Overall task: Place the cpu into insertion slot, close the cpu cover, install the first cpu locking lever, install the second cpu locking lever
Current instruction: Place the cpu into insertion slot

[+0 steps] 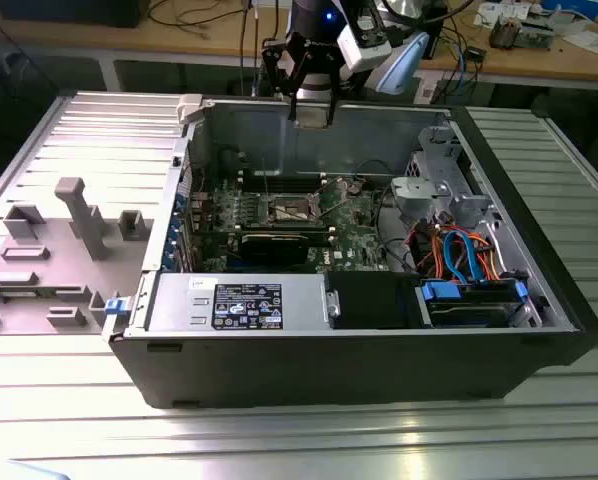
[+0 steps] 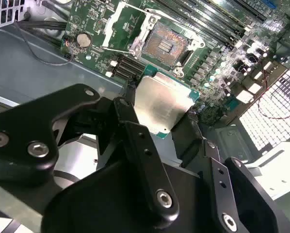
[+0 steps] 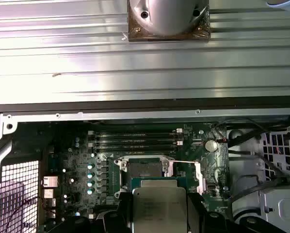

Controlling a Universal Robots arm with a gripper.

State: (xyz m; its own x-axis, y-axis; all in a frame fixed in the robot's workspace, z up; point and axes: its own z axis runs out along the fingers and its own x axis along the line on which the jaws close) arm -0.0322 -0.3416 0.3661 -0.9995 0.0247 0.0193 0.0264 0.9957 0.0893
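None of the four steps is done, as far as you can judge from here.

In the exterior view, the gripper point(image 1: 314, 103) hangs over the far wall of the open computer case point(image 1: 279, 365) with the chip point(image 1: 315, 112) pinched in it. The socket point(image 1: 297, 208) lies lower and nearer, about mid-board and well apart from the chip. The cover and levers are too small to pick out in this view.

In the second wrist view, the fingers point(image 2: 130, 121) press on opposite edges of the chip point(image 2: 164, 104), its dull metal top facing the camera. Beyond it the socket point(image 2: 165, 44) is bare, its contact field uncovered. The cover point(image 2: 112, 20) is swung up beside it.

In the first wrist view, the chip point(image 3: 159, 206) hangs short of the socket point(image 3: 145, 169), not over it. The cover point(image 3: 200, 178) shows edge-on to one side, and a thin lever point(image 3: 179, 162) runs along the socket's rim.

That leaves you seating the chip, closing the cover and locking both levers. The chip's underside and its corner marks are hidden. You cannot tell where the second lever sits.
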